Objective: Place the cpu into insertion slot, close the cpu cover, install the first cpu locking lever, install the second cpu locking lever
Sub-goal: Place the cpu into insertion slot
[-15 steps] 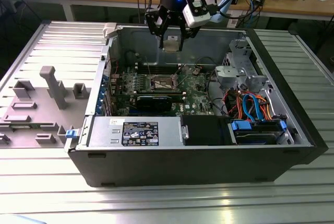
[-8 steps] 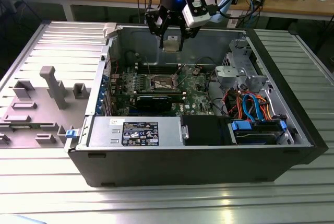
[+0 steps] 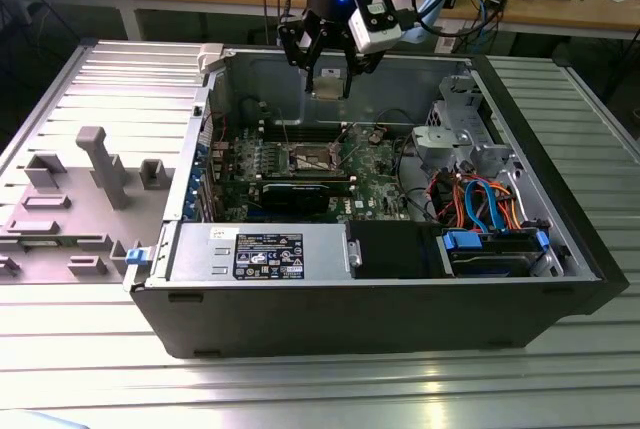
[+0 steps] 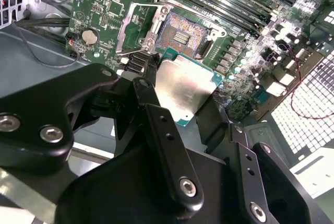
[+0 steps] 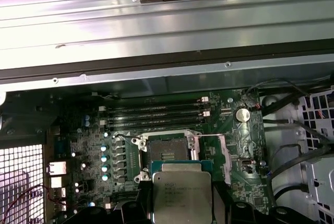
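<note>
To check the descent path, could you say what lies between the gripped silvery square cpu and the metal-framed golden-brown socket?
Nothing: in the first wrist view the stretch from the silvery square cpu to the metal-framed insertion slot is bare.

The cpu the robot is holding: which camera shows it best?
The first wrist view: the cpu faces the camera squarely, its silvery face plain. The second wrist view shows it slanted, clamped in the gripper; the exterior view shows just a small pale square high above the motherboard.
</note>
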